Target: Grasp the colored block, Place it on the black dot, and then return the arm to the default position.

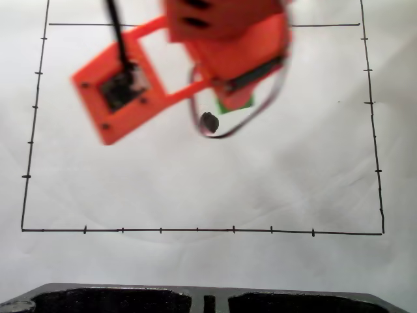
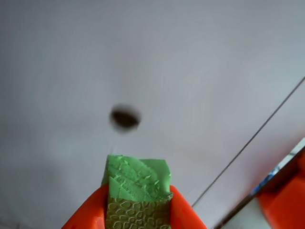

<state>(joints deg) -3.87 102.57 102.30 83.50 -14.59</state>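
Observation:
The green colored block (image 2: 138, 181) sits clamped between my orange fingertips (image 2: 183, 210) at the bottom of the wrist view, held above the white paper. My gripper (image 2: 138, 210) is shut on it. Just ahead of the block lies the black dot (image 2: 125, 117), uncovered. In the fixed view the orange arm (image 1: 225, 39) hangs over the upper middle of the sheet, and a sliver of the colored block (image 1: 236, 103) peeks out beneath it. There the black dot (image 1: 209, 121) lies a little below and left of that sliver. The fingertips themselves are hidden under the arm in this view.
A thin black border (image 1: 195, 229) with tick marks frames the white paper. The orange camera mount (image 1: 117, 88) with its black cable sticks out to the left of the arm. A dark base edge (image 1: 208, 300) runs along the bottom of the fixed view.

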